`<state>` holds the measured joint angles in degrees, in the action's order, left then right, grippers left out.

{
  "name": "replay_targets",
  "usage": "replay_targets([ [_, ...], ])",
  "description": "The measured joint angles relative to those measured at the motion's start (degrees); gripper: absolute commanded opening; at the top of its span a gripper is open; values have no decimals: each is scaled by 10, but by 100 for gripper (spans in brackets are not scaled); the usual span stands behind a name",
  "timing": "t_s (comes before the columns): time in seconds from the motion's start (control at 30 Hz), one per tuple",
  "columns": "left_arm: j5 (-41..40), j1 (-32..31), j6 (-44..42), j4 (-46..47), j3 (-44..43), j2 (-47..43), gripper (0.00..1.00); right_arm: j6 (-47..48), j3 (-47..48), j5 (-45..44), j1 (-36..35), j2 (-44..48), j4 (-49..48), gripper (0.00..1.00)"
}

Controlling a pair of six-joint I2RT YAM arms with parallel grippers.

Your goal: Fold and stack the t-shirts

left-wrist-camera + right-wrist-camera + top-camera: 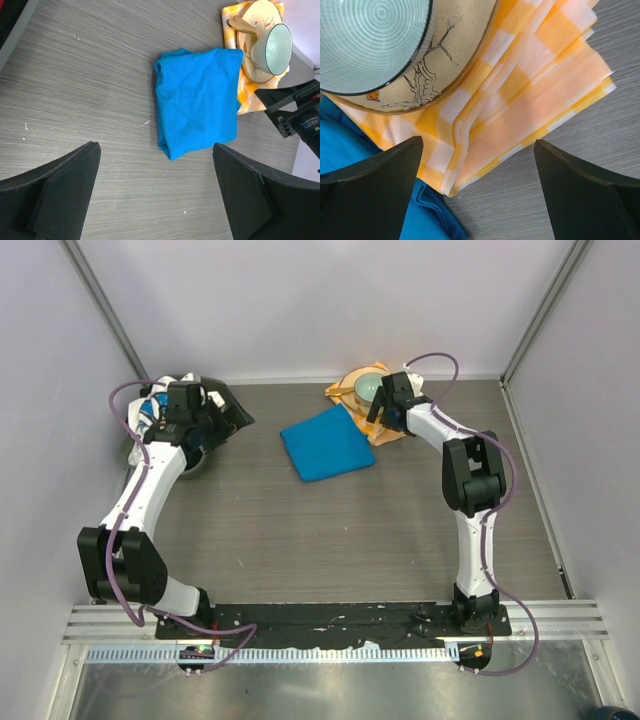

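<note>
- Blue t-shirt (325,445): folded into a rough rectangle, flat on the tabletop (300,540), centre-back. Its right edge touches the checked napkin (535,85) (I cannot tell which lies on top).
- White t-shirt (148,412): bunched in the back-left corner and mostly hidden by the left arm. It looks unfolded, so I judge the task about half done.
- Left claw (155,147): jaws spread wide with nothing between them. It sits near the white shirt and faces the blue one.
- Right claw (477,142): jaws also wide and empty, low over the napkin, just beside the plate (465,45) and the bowl (370,40) standing on it.
- Risk 1: if the right claw closes here, it pinches the napkin rather than a shirt. Pulling it would drag the plate and could tip the bowl.
- Risk 2: lifting the blue shirt by its napkin-side edge could catch the napkin and undo the fold.
- Risk 3: the white shirt is crowded in a dark bin in the corner. A blind grab there likely takes several layers, so it would come out twisted and fold badly.
</note>
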<state>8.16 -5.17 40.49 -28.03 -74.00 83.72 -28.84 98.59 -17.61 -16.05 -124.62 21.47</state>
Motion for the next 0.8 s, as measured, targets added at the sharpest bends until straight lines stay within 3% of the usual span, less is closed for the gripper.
replay_targets([
  [0.43, 0, 0, 0, 0, 3, 0, 100, -2, 77, 17, -5, -79, 20, 100],
  [0.8, -1, 0, -1, -2, 5, 0, 100, 7, 225, -23, -14, -155, 160, 100],
])
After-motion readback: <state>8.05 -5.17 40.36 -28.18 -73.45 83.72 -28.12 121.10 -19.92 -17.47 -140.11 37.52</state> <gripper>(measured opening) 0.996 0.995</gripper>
